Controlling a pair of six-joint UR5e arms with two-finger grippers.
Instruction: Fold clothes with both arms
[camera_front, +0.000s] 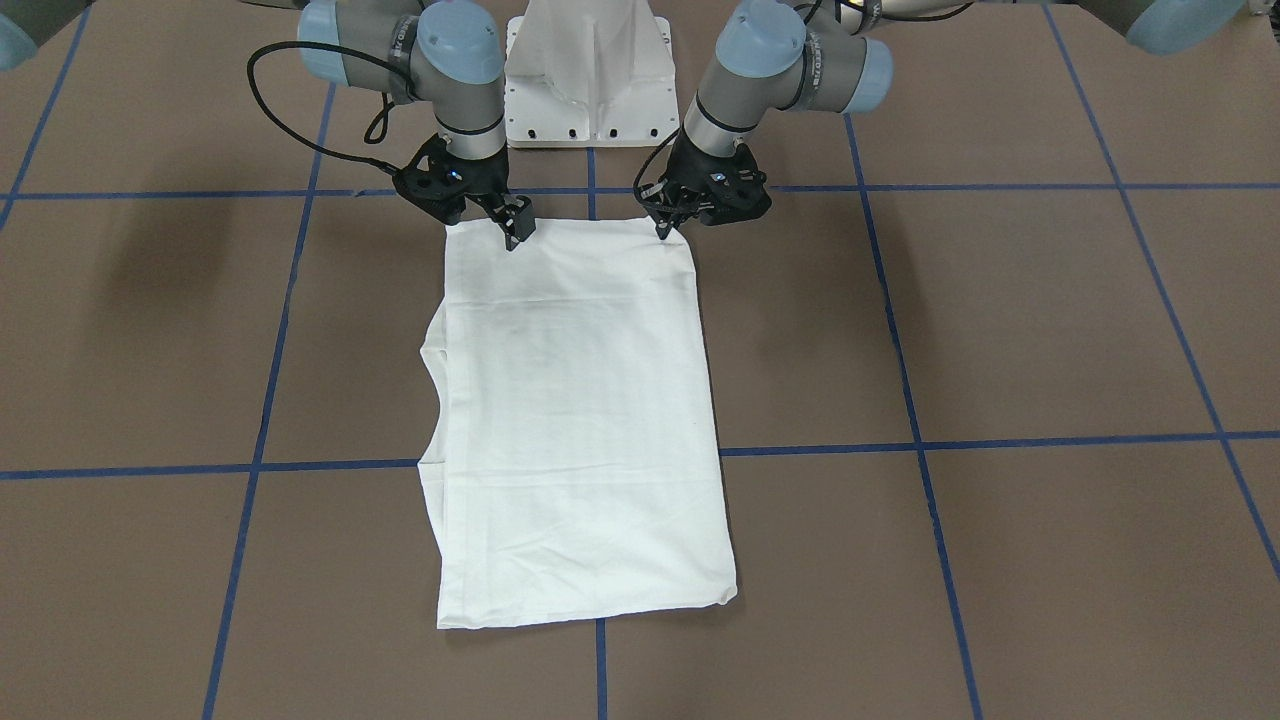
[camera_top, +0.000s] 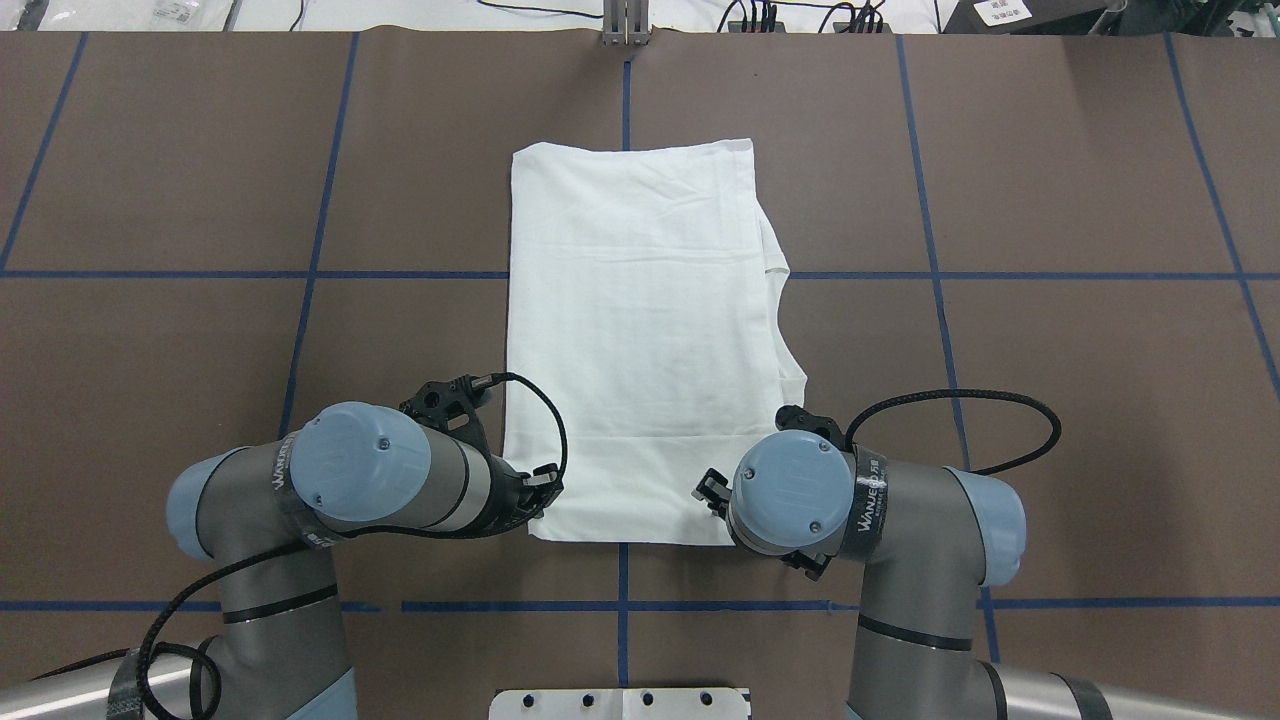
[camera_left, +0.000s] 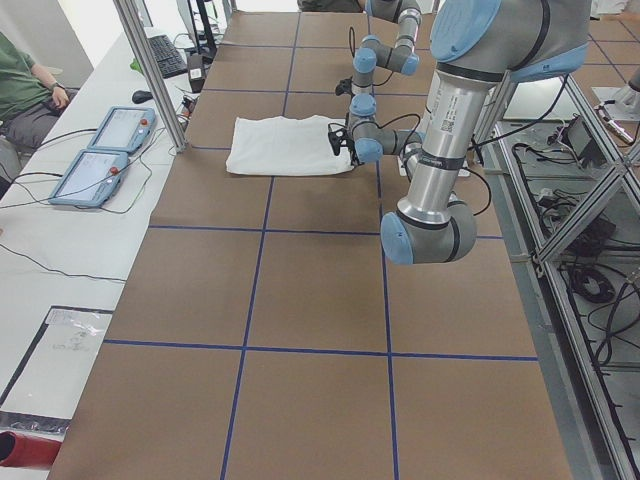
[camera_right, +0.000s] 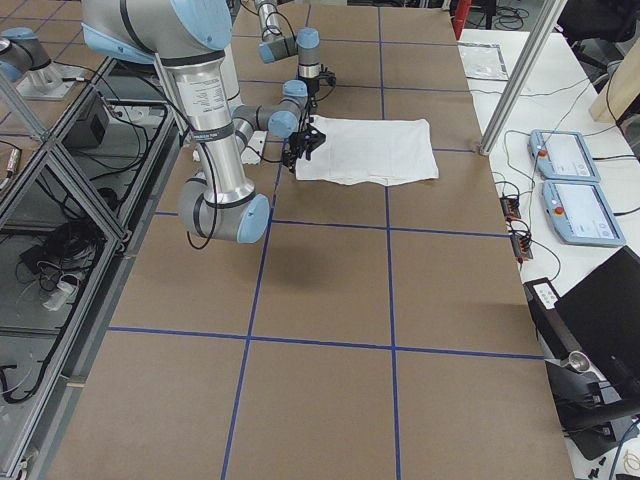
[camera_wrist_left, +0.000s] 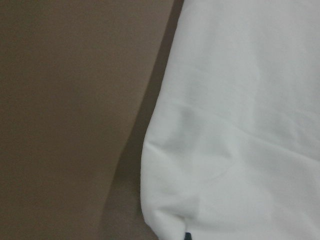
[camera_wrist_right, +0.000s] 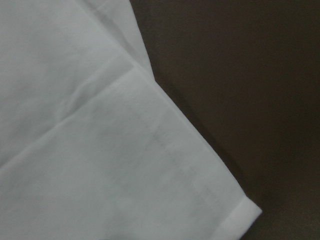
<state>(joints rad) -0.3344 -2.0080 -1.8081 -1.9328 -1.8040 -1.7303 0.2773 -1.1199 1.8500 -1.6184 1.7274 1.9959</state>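
The white T-shirt (camera_front: 575, 400), folded into a long strip on the desk (camera_front: 1000, 330), looks light and limp to us, best pinched at its two robot-side corners, where the left claw (camera_front: 664, 228) and right claw (camera_front: 517, 230) sit, the left nearly shut on the cloth and the right wide open.

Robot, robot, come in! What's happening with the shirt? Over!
Left tool and right tool at shirt, robot-side edge; left grips cloth, right open. Shirt folded, flat. No blocker seen.

T-shirt (camera_top: 640, 330) on table (camera_top: 1050, 400) ctr, L gripper (camera_front: 663, 229) at its robot-side L corner, R gripper (camera_front: 517, 233) at R corner.
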